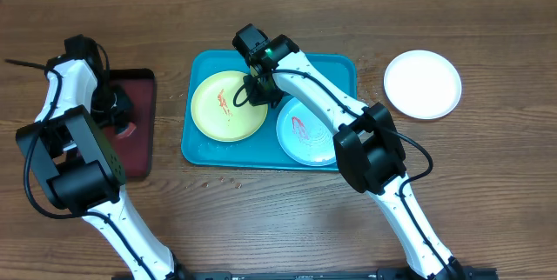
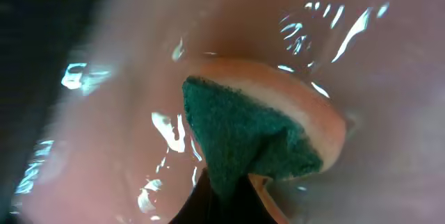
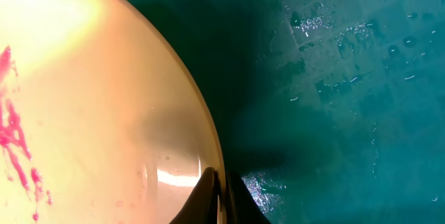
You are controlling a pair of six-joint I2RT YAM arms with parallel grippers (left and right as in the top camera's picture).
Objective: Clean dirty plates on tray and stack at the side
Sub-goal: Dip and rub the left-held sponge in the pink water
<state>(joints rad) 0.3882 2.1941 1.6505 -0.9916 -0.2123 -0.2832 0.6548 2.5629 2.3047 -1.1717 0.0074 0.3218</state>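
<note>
The yellow-green plate [image 1: 228,106], smeared with red sauce, lies on the left half of the teal tray [image 1: 335,64]. My right gripper [image 1: 254,90] is shut on its right rim. The right wrist view shows the two fingers pinching the plate [image 3: 90,113] edge at my right gripper [image 3: 224,196], over the wet tray [image 3: 334,78]. A pale mint-blue plate [image 1: 305,132] with red smears lies on the tray's right half. A white plate [image 1: 422,83] sits on the table to the right of the tray. My left gripper [image 2: 233,200] is shut on a green-and-orange sponge [image 2: 243,133].
A smaller dark-red tray [image 1: 139,145] lies left of the teal one, and my left gripper [image 1: 120,116] is down over it. Its wet, glossy surface [image 2: 125,43] fills the left wrist view. Both arm bases stand at the table's near edge.
</note>
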